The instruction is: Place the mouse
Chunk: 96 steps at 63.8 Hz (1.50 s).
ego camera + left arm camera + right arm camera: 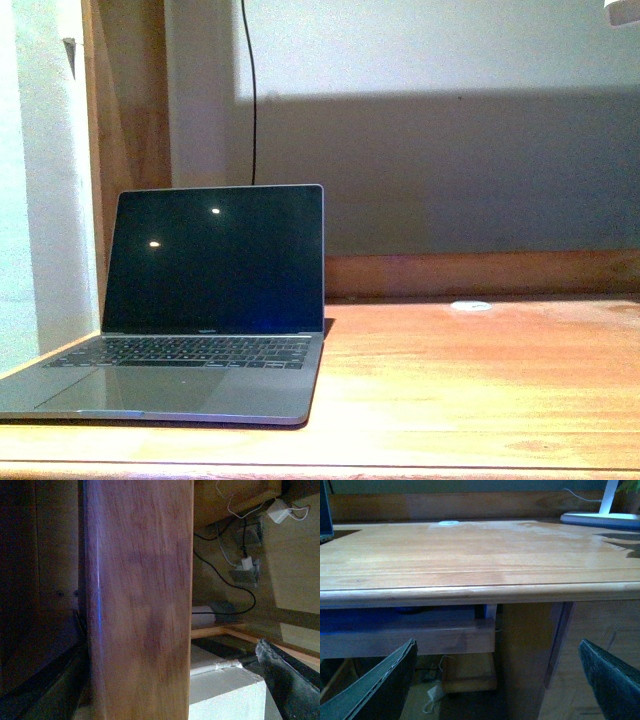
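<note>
Right wrist view: right fingers (375,685) spread below desk (470,555) edge; left fingers (287,680) indeterminate; mouse unseen.

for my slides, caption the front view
Open laptop at left on a wooden desk, white disc near the back, no mouse in view

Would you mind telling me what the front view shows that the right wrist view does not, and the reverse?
Only the front view: the whole open laptop and a hanging black cable. Only the right wrist view: the open right claw, the desk's front edge and a white flat base. Both: the wooden desktop and the small white disc. Neither shows the mouse.
</note>
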Motion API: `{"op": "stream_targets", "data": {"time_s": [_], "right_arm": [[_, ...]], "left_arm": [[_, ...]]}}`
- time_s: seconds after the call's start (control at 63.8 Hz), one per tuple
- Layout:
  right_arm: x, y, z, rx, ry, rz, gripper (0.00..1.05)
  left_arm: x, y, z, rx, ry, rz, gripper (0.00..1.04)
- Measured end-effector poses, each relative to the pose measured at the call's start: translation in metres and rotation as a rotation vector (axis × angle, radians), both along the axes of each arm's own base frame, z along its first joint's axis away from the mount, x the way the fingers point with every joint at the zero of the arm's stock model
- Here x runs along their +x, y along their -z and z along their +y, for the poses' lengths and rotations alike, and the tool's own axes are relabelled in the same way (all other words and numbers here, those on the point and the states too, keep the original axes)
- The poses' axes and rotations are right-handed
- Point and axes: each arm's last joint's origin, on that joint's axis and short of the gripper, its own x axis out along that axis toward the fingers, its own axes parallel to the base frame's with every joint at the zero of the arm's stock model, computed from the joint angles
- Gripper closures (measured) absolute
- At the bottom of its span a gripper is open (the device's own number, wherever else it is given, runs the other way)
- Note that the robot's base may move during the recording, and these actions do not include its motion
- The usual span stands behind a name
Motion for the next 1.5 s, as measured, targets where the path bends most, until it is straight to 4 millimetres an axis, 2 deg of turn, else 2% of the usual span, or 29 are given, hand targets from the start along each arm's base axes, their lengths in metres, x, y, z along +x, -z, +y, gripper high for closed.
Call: {"op": "stream_targets", "data": {"time_s": [0.11,0.282,0.376,0.627,0.783,1.018,1.3,1.504], "right_arm": [[0.000,0.000,0.000,0.000,0.000,0.000,0.07],[0.000,0.000,0.000,0.000,0.001,0.000,0.07],[0.000,0.000,0.000,0.000,0.000,0.000,0.07],[0.000,0.000,0.000,0.000,0.001,0.000,0.07],[0.000,0.000,0.000,0.000,0.000,0.000,0.07],[0.000,0.000,0.000,0.000,0.000,0.000,0.07],[0.000,0.000,0.000,0.000,0.000,0.000,0.07],[0.000,0.000,0.000,0.000,0.000,0.000,0.07]], "left_arm": [[-0.005,-0.002,-0.011,-0.017,-0.065,0.034,0.08],[-0.014,-0.012,-0.036,-0.135,-0.190,0.184,0.08],[-0.026,-0.017,-0.053,-0.197,-0.214,0.282,0.08],[-0.058,-0.024,-0.084,-0.265,-0.147,0.473,0.08],[-0.072,-0.032,-0.092,-0.290,-0.166,0.544,0.08],[-0.106,-0.043,-0.106,-0.325,-0.157,0.663,0.08],[-0.138,-0.053,-0.115,-0.387,-0.176,0.782,0.08],[-0.137,-0.059,-0.117,-0.531,-0.240,0.816,0.08]]}}
